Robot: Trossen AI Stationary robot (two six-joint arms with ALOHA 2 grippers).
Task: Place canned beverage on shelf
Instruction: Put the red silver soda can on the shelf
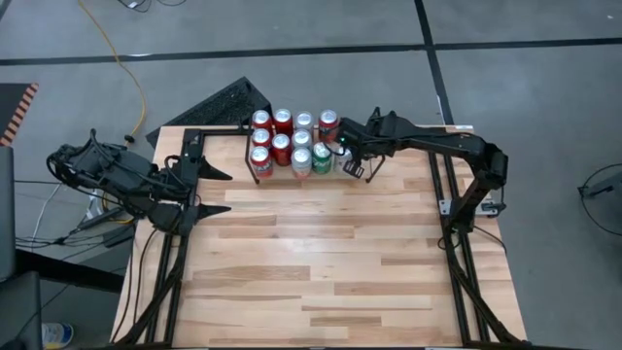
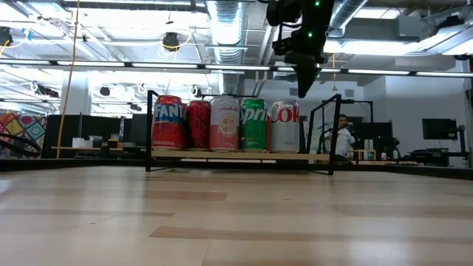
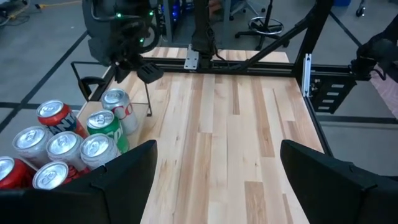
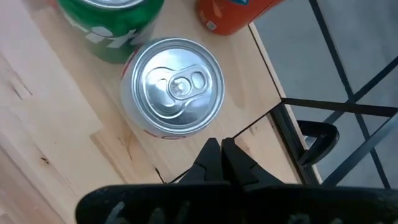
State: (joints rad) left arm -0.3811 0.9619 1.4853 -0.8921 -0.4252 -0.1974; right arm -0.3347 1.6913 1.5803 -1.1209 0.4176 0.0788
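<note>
Several cans stand upright on the shelf (image 2: 236, 157), a low black rod rack at the table's far edge. The rightmost front can is a silver Coke can (image 4: 177, 87), next to a green Sprite can (image 2: 253, 125). My right gripper (image 4: 221, 152) is shut and empty, pointing down just above and to the right of the silver can (image 2: 285, 125); it also shows in the low view (image 2: 304, 90). My left gripper (image 1: 219, 192) is wide open and empty at the table's left edge.
The shelf's upright end loop (image 2: 327, 133) stands just right of the silver can, under my right gripper. Black rails (image 1: 455, 209) edge the table. A black speckled panel lies beyond the far left corner. A person (image 2: 341, 134) is far behind in the room.
</note>
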